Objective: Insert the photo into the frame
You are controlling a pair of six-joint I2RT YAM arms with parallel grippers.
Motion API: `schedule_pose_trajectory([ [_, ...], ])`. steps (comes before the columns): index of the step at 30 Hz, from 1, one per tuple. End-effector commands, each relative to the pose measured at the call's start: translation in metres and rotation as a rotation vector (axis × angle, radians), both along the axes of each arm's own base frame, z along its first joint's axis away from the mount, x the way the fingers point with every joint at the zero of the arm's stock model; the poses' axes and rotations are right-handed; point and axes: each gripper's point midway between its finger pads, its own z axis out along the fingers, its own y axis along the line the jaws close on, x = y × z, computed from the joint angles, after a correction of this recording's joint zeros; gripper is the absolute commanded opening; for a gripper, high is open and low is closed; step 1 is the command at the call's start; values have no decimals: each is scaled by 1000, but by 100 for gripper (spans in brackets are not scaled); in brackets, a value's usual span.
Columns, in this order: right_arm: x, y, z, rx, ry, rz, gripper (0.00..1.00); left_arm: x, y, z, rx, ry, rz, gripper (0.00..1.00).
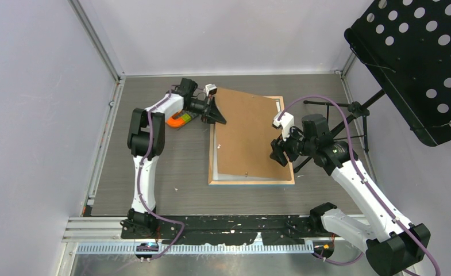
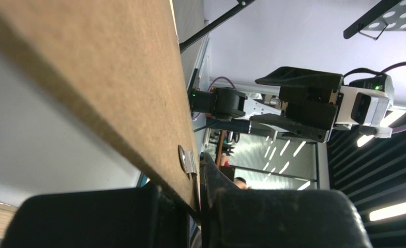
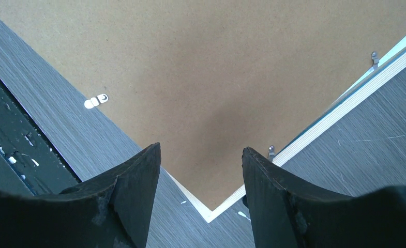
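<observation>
The frame (image 1: 251,181) lies flat on the table with its light wood back up. The plain brown backing board (image 1: 246,132) lies askew over it, its far left corner raised. My left gripper (image 1: 216,113) is shut on the board's left edge; in the left wrist view the fingers (image 2: 226,206) pinch the board's edge (image 2: 113,77) beside a small metal clip (image 2: 186,159). My right gripper (image 1: 277,152) is open and empty, hovering over the board (image 3: 216,77) just above the frame's near right corner (image 3: 211,214). The photo is hidden; only a pale strip (image 1: 214,155) shows under the board.
An orange and green object (image 1: 178,119) lies by the left gripper. A black perforated music stand (image 1: 418,57) overhangs the right side, with its tripod legs (image 1: 349,123) beside the frame. A black strip (image 1: 228,227) runs along the near edge. Grey walls enclose the table.
</observation>
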Motion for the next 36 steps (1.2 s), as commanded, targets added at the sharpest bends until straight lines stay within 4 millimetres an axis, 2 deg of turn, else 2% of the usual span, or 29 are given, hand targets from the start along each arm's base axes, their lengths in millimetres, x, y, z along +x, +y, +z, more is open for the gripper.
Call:
schedule_pose_trajectory([
  [1, 5, 1, 8, 13, -44, -2, 65, -4, -5, 59, -155, -75, -44, 0],
  [4, 5, 0, 8, 12, -46, -2, 66, 2, -8, 64, -190, -94, -39, 0],
  [6, 5, 0, 7, 12, -46, -4, 65, 4, -8, 66, -197, -36, -36, 0],
  [7, 5, 0, 8, 12, -46, -4, 65, 6, -8, 70, -221, -94, -42, 0],
  [8, 5, 0, 8, 13, -48, -4, 65, 7, -8, 70, -225, -78, -45, 0],
  [12, 5, 0, 8, 13, -45, -5, 65, 9, -9, 60, -224, -51, -38, 0],
  [19, 6, 1, 6, 15, -38, -5, 65, 13, -4, 61, -224, -53, -25, 0],
  [26, 7, 1, 5, 14, -35, -6, 65, 18, -1, 51, -209, -26, 16, 0],
  [29, 8, 1, 5, 13, -32, -6, 65, 20, -2, 45, -153, -38, 64, 0],
  [30, 8, 1, 5, 13, -31, -5, 65, 27, -1, 43, -92, -184, 80, 0],
  [31, 8, 1, 5, 13, -32, -4, 65, 25, 2, 42, 10, -224, 71, 0],
  [32, 8, 2, 5, 13, -30, -4, 65, 12, 5, 46, 67, -172, 31, 0],
  [34, 8, 2, 5, 16, -31, -2, 65, 10, 4, 50, 48, -129, 34, 0],
  [36, 8, 2, 7, 18, -33, -2, 65, 12, 4, 55, 36, -178, 62, 0],
])
